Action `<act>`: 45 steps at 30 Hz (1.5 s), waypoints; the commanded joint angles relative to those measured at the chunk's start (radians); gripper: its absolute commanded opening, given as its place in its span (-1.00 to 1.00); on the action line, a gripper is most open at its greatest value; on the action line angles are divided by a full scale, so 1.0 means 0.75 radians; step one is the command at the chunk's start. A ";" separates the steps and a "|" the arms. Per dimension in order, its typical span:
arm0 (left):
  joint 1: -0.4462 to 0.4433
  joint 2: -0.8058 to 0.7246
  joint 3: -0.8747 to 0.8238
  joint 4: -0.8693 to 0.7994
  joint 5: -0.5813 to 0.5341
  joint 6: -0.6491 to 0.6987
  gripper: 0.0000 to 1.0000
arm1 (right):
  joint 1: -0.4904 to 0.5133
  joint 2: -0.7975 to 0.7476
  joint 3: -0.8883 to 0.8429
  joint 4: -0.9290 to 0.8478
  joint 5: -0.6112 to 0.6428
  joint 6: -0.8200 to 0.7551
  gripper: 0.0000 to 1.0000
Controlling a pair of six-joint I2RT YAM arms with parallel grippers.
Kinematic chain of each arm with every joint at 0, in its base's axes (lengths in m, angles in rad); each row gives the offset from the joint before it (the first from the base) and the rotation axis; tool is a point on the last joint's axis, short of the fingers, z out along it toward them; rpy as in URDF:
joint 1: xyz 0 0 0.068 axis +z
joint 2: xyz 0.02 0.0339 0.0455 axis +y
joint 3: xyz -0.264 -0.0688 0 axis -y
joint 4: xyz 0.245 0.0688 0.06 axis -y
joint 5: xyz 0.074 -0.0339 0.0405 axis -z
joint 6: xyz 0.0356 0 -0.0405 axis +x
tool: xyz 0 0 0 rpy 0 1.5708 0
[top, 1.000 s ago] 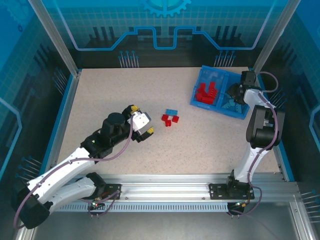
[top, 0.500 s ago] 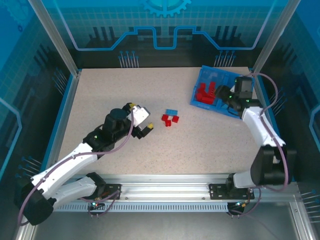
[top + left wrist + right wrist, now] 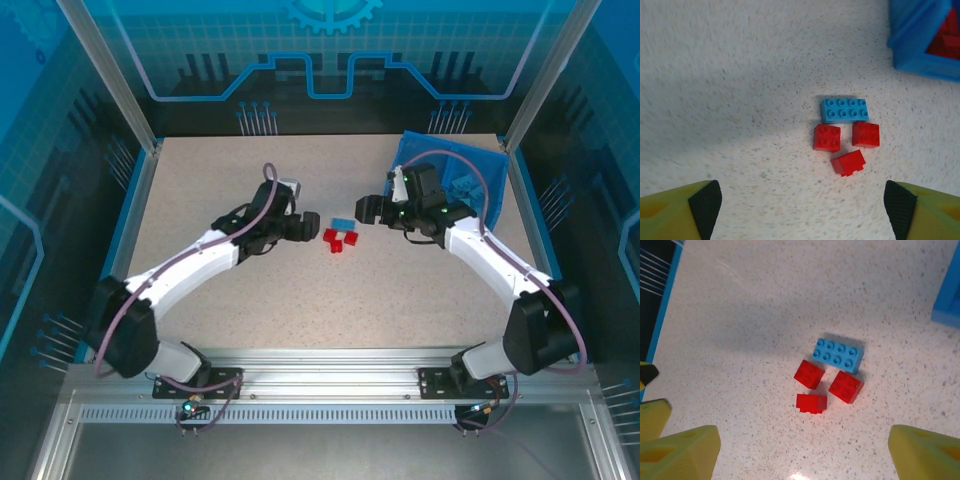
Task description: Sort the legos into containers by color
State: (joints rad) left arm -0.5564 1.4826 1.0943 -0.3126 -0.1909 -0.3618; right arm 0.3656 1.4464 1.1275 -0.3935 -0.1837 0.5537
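Four loose legos lie mid-table: one light blue brick [image 3: 343, 222] [image 3: 844, 110] [image 3: 838, 355] and three red bricks [image 3: 338, 240] [image 3: 827, 137] [image 3: 809, 373] just in front of it. My left gripper [image 3: 305, 228] [image 3: 802, 210] hovers at their left, open, nothing between its fingers. From the right, my right gripper [image 3: 370, 208] [image 3: 805, 455] faces the same cluster, also open and empty. The blue tray [image 3: 480, 160] sits at the back right, partly hidden by my right arm. One of its corners [image 3: 920, 45] [image 3: 947, 295] shows in each wrist view.
Bare speckled tabletop surrounds the cluster on all sides. A blue raised border [image 3: 135, 215] edges the table, with metal posts at the back corners. The two grippers stand close together, only the bricks between them.
My right arm has swung from over the tray up and left toward the brick cluster and its jaws have widened. My left arm has reached forward and right toward the same bricks.
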 commanded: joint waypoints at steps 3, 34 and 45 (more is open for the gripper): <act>-0.127 0.251 0.133 -0.049 -0.052 -0.419 0.70 | -0.028 -0.001 0.055 -0.150 0.024 0.041 0.90; -0.240 0.805 0.458 -0.131 -0.185 -0.518 -0.35 | -0.099 -0.128 -0.016 -0.169 0.036 0.043 0.98; -0.269 0.484 0.452 -0.023 -0.118 -0.285 -0.46 | -0.099 -0.312 -0.077 -0.070 0.030 0.032 0.98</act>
State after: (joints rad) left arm -0.7410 1.9434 1.3998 -0.3820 -0.3134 -0.6762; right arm 0.3000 1.2709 1.0870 -0.4828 -0.1616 0.5766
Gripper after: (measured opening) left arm 0.348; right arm 0.991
